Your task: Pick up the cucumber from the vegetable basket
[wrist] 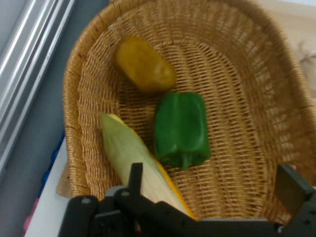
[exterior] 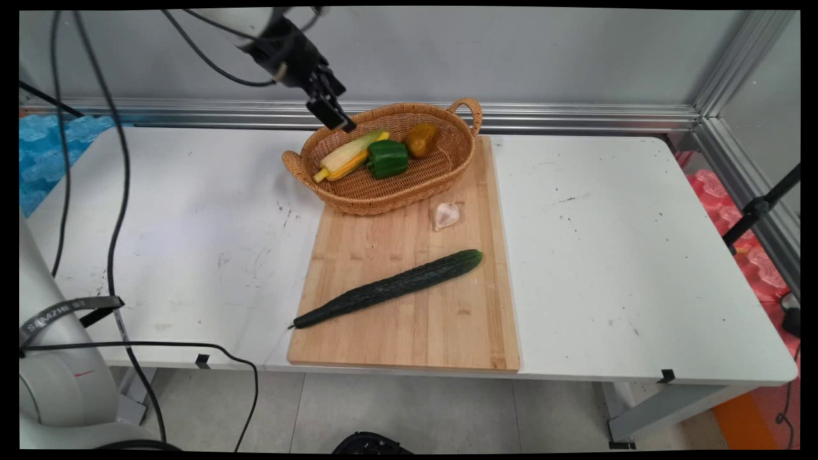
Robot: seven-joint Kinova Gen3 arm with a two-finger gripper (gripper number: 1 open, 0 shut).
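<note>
Corn (exterior: 348, 156) first: where does it lie?

– In the wicker basket (exterior: 383, 195), at its left end, slanting, husk end up toward the rim. The basket stands on the far end of the wooden board (exterior: 409, 306), on the table (exterior: 192, 211). My claw (exterior: 332, 115) hangs just above that left rim, nearer the corn than anything else.

– And the claw itself?

– Apart, with nothing in it. From my hand, one finger (wrist: 136, 173) stands over the cob and the other (wrist: 292, 190) sits wide of it.

– How would the corn handle?

– Light and stiff, I'd judge, but the husk looks smooth and may slip (it tapers, too). Across the thick middle seems the surest hold.

– What's to its right?

– A green pepper (exterior: 386, 158) just beside it, perhaps touching, then a rounded yellow vegetable (exterior: 422, 139) at the far wall. Outside the basket, a garlic bulb (exterior: 446, 214) sits near its rim, and a long cucumber (exterior: 390, 287) lies slantwise across the board.
</note>
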